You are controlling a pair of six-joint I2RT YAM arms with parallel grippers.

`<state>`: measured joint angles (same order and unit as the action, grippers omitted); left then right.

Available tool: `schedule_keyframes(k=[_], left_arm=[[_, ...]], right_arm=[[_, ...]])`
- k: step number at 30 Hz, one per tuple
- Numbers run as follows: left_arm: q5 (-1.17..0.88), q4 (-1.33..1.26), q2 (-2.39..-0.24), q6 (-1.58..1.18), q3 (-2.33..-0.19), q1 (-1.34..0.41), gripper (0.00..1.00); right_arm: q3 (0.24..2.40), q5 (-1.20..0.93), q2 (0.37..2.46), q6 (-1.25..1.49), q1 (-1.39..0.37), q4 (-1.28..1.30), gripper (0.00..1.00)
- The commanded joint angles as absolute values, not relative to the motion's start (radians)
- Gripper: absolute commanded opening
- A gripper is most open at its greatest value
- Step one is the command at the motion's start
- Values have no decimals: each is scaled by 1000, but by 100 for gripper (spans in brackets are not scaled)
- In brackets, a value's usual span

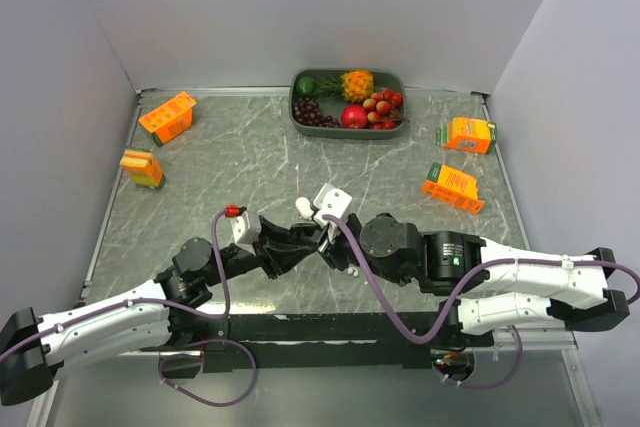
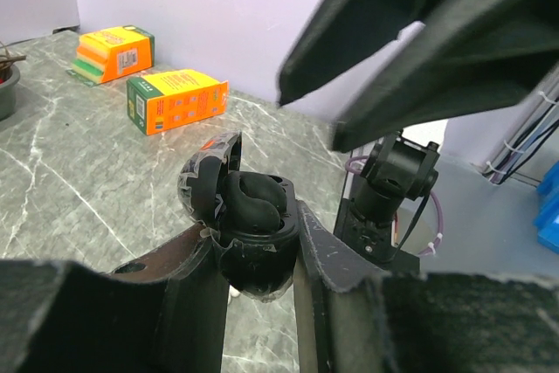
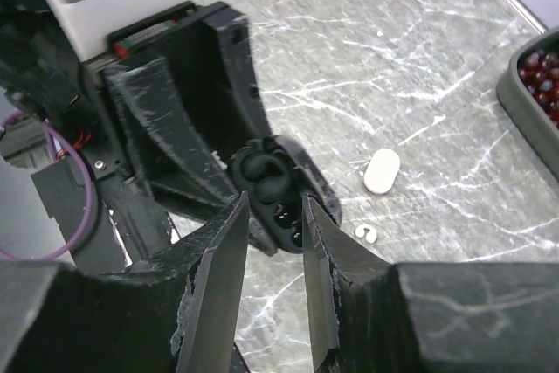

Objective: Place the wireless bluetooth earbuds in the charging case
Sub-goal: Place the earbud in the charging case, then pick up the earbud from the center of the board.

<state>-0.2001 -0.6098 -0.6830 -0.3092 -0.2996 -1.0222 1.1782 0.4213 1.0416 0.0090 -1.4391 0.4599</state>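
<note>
Left wrist view showed the left gripper [image 2: 258, 246] clenched on a rounded black charging case [image 2: 253, 275], its lid hinged open, apparently held off the grey marbled tabletop [image 2: 79, 172]. A glossy black bud [image 2: 251, 203] appeared to sit in one of the wells.

Seen from the right wrist, the right gripper [image 3: 275, 211] hung directly over the open case with its jaws parted only narrowly. Something shiny showed in the gap, but they pinched no second black bud.

Two tiny white buds [image 3: 366, 233] lay loose on the table, just beside a closed white pill-shaped case [image 3: 382, 170].

The step in hand looked to be the seating of the black pair, with one arm acting as a vice and the other as the placing hand. The next move likely called for a short, straight descent to the open case. The left arm would need to keep the case level and the right jaws were already parted, with no bud between them. The lid would then need closing. The white pair and their unopened case appeared not yet dealt with, so the job seemed no more than half done.
</note>
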Motion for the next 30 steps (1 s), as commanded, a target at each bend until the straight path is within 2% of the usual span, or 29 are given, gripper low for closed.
schedule_keyframes(k=[1, 6, 10, 12, 17, 18, 21, 30], left_arm=[[-236, -681, -670, -304, -314, -1022, 1], [-242, -677, -672, -305, -319, -1022, 1], [-204, -647, -646, -299, -311, -1020, 1], [-178, -626, -627, -298, -293, -1020, 1], [-109, -583, -546, -304, -258, -1020, 1], [-101, -569, -535, -308, -249, -1022, 1], [-86, -548, -493, -319, -233, -1020, 1], [-75, -500, -428, -325, -227, -1020, 1]], right_arm=[[1220, 377, 1031, 41, -1416, 469, 38], [1223, 370, 1036, 51, -1411, 476, 35], [1198, 397, 968, 84, -1381, 471, 37], [1157, 379, 904, 129, -1304, 476, 39], [1022, 125, 815, 276, -999, 501, 45], [984, 85, 836, 287, -914, 509, 45], [922, -47, 940, 307, -855, 512, 43], [848, -100, 1228, 318, -847, 410, 40]])
